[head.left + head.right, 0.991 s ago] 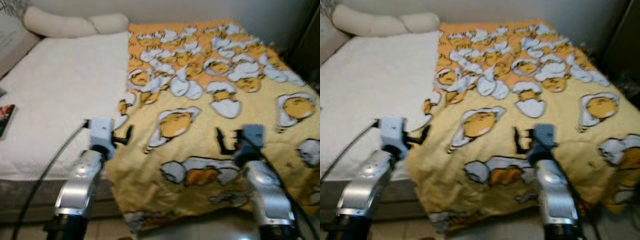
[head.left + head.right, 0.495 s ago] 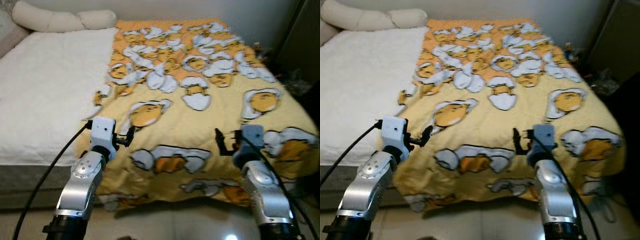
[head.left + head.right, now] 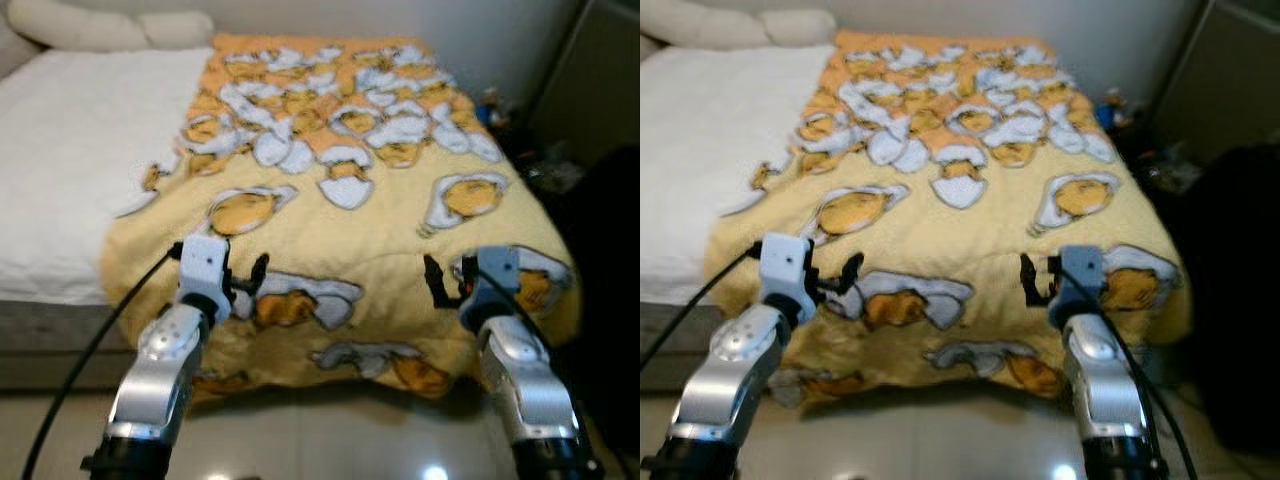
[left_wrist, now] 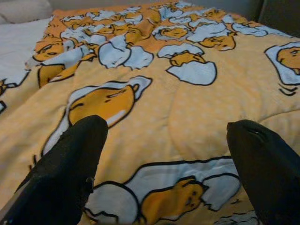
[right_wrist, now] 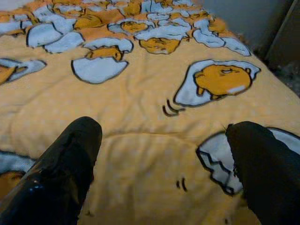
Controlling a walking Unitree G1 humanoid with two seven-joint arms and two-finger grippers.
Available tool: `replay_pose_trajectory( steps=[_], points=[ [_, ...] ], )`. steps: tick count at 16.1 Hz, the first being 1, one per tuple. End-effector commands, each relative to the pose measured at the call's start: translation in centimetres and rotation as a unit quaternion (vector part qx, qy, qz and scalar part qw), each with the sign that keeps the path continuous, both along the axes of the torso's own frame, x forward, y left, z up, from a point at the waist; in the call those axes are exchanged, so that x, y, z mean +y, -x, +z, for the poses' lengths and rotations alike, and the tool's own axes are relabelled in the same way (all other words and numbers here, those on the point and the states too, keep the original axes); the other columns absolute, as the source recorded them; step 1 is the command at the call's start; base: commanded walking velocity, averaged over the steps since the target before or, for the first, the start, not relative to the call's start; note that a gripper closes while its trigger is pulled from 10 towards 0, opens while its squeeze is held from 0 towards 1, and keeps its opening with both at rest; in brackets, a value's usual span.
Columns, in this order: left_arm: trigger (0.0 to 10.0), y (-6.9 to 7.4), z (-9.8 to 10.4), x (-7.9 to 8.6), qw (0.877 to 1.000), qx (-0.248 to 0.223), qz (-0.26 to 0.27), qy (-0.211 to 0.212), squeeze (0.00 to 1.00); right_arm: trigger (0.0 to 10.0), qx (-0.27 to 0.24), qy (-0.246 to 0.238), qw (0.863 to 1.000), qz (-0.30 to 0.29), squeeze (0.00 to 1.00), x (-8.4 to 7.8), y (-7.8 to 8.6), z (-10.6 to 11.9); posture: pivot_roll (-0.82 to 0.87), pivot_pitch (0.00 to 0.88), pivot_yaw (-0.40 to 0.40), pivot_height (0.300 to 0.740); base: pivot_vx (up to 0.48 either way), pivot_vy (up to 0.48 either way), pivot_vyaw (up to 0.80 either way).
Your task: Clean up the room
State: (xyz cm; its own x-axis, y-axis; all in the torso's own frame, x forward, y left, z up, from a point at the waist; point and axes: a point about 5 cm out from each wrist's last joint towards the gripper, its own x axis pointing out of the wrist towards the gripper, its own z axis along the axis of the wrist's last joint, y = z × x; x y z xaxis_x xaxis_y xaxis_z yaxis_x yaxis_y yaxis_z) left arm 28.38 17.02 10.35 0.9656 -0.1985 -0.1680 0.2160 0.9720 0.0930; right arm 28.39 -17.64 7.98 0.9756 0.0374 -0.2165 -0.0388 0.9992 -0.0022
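Note:
A yellow blanket (image 3: 380, 200) printed with egg-yolk characters covers the right part of the bed and hangs over its foot edge. Both arms are raised side by side in front of that edge. My left gripper (image 3: 247, 282) is open just above the blanket's near left part, holding nothing; its wrist view shows the two black fingers (image 4: 70, 164) wide apart over the print. My right gripper (image 3: 440, 285) is open too, over the near right part, with bare blanket (image 5: 154, 117) between its fingers.
A bare white mattress sheet (image 3: 70, 130) takes up the bed's left side, with pale pillows (image 3: 90, 25) at the head. A dark bulky shape (image 3: 610, 250) and small clutter (image 3: 500, 110) stand to the right of the bed. Glossy tiled floor (image 3: 330, 440) lies below.
The whole view has swung to the right, so the bed now sits further left and the dark shape at the right has come in. Both arms keep their pose.

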Motion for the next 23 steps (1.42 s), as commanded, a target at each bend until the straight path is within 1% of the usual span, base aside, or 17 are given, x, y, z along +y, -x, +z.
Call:
replay_pose_trajectory(
  steps=[1, 2, 4, 6, 9, 11, 15, 18, 20, 23],
  points=[
    [10.0, -0.12, 0.34, 0.47, 1.0, -0.005, 0.006, -0.006, 0.0, 10.0, -0.001, -0.001, 1.0, 0.012, 1.0, 0.67, -0.24, 0.25, -0.01, 0.0, 0.015, 0.74, 0.0, -0.341, 0.0],
    [10.0, -0.11, 0.35, 0.49, 1.0, -0.005, 0.005, -0.007, 0.0, 10.0, 0.002, 0.0, 1.0, 0.011, 1.0, 0.69, -0.21, 0.17, -0.01, 0.0, 0.015, 0.74, 0.0, -0.334, 0.0],
    [10.0, -0.17, 0.47, 0.36, 1.0, -0.008, 0.01, 0.011, 0.0, 10.0, 0.016, -0.003, 1.0, 0.004, 1.0, 0.51, -0.17, -0.21, -0.01, 0.0, 0.016, 0.74, 0.0, -0.281, 0.0],
    [10.0, -0.28, 0.65, 0.14, 1.0, -0.008, 0.006, 0.011, 0.0, 10.0, 0.03, -0.008, 0.999, -0.007, 1.0, 0.33, -0.07, -0.61, -0.01, 0.0, 0.015, 0.74, 0.0, 0.0, -0.79],
    [10.0, -0.18, 0.37, 0.13, 1.0, 0.005, 0.01, 0.011, 0.0, 10.0, 0.031, -0.007, 0.999, -0.009, 1.0, 0.28, 0.0, -0.59, -0.01, 0.0, 0.015, 0.74, 0.0, 0.0, -0.79],
    [10.0, -0.15, 0.4, 0.19, 1.0, 0.0, 0.007, 0.002, 0.0, 10.0, 0.034, -0.007, 0.999, -0.011, 1.0, 0.27, 0.04, -0.62, -0.02, 0.0, 0.017, 0.74, 0.0, 0.0, -0.79],
    [10.0, -0.06, 0.53, 0.42, 1.0, -0.002, 0.012, 0.004, 0.0, 10.0, 0.037, -0.008, 0.999, -0.017, 1.0, 0.16, 0.24, -0.7, -0.01, 0.0, 0.016, 0.74, 0.0, 0.0, -0.79],
    [10.0, -0.02, 0.75, 0.35, 1.0, -0.007, 0.001, 0.008, 0.0, 10.0, 0.038, -0.006, 0.999, -0.019, 1.0, 0.21, 0.31, -0.7, -0.01, 0.0, 0.02, 0.74, 0.0, 0.0, -0.78],
    [10.0, -0.04, 0.88, 0.33, 1.0, -0.008, -0.001, 0.008, 0.0, 10.0, 0.036, 0.001, 0.999, -0.021, 1.0, 0.2, 0.28, -0.61, -0.01, 0.0, 0.015, 0.74, 0.0, 0.0, -0.21],
    [10.0, 0.11, 0.91, 0.34, 1.0, -0.007, -0.001, 0.012, 0.0, 10.0, 0.037, -0.001, 0.999, -0.019, 1.0, 0.26, 0.23, -0.65, 0.0, 0.0, 0.008, 0.74, 0.246, 0.0, 0.0]
  ],
)
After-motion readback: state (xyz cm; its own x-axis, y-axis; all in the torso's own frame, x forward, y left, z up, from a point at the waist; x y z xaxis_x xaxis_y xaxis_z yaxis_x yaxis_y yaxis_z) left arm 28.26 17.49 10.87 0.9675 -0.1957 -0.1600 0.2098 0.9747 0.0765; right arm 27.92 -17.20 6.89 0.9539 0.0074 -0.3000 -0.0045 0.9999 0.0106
